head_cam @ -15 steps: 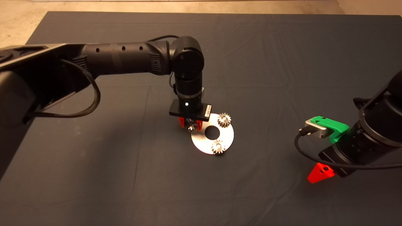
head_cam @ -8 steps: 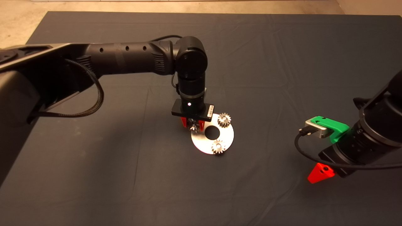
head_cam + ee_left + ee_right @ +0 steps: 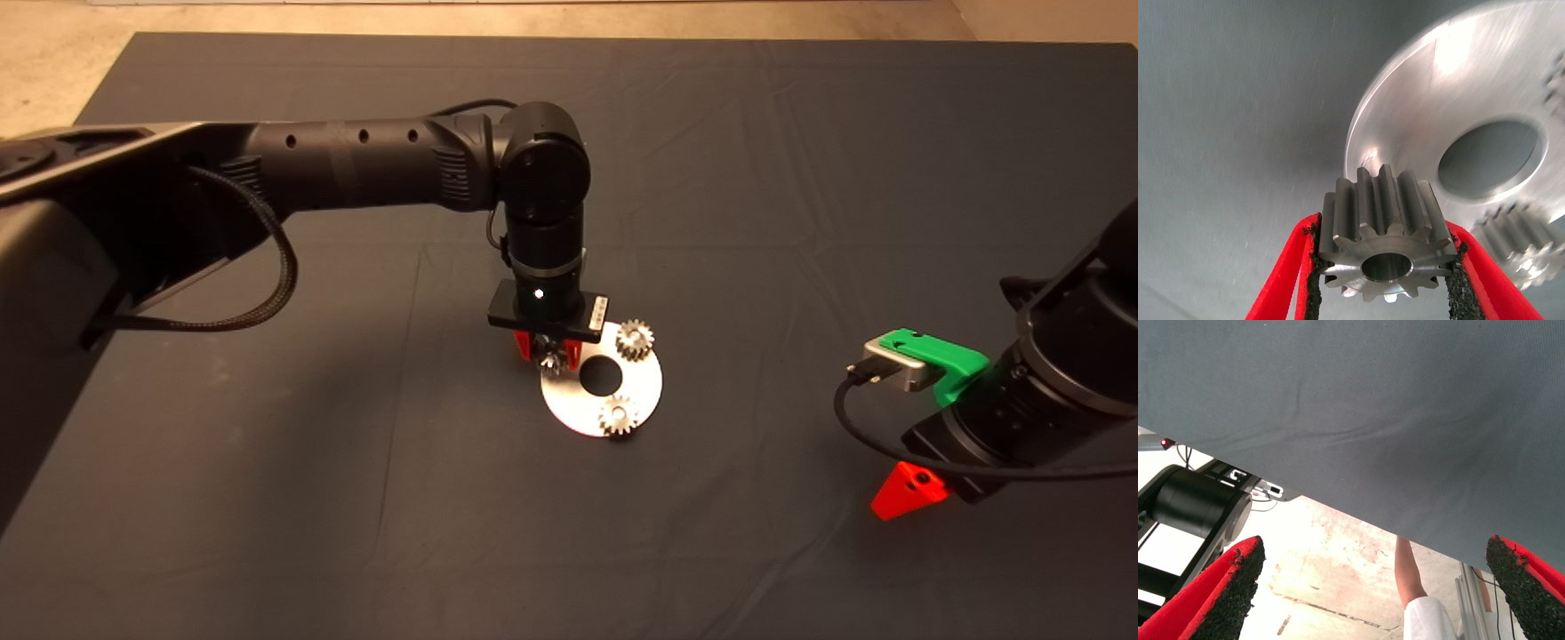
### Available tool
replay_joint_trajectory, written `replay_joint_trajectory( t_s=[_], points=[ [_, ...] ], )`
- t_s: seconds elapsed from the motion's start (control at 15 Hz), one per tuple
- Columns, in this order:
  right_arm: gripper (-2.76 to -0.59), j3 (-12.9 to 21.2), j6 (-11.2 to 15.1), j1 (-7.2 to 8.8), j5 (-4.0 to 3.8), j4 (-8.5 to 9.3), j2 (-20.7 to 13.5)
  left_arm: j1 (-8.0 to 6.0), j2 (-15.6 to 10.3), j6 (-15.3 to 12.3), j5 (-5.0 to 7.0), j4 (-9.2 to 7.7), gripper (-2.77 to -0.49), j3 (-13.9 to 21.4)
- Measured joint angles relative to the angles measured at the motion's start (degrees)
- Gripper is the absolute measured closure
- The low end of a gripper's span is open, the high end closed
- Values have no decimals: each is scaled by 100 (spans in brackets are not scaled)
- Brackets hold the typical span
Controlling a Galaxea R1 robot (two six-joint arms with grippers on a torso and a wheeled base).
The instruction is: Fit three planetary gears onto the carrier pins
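The left gripper (image 3: 549, 355) points straight down at frame centre, pinching a toothed steel gear (image 3: 1386, 241) over the shiny disc (image 3: 582, 411); the right gripper (image 3: 1381, 587) waits spread.

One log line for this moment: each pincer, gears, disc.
left pincer: shut on third gear, at disc edge | two gears on disc | right pincer: open, parked at right

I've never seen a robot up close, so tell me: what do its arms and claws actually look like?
Both arms are matte black tubes with rounded joints. The left arm has a row of small holes and a braided black cable looping beneath it. Its claw has two red fingers lined with rough black pads. The right claw looks the same; its wrist carries a green bracket with a silver camera and black cable.
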Motion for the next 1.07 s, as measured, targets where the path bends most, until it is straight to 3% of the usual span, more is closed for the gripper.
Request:
replay_joint_trajectory(
  t_s=[0.4,0.73,1.07],
  points=[
    [-247,2,2,-1,-3,0,0,2,80,20,41,-5,-100,-127],
    [-247,11,0,0,-2,0,0,2,-85,7,-52,9,-100,113],
    [-247,11,1,0,0,0,0,2,-137,-59,11,9,-100,240]
  ],
)
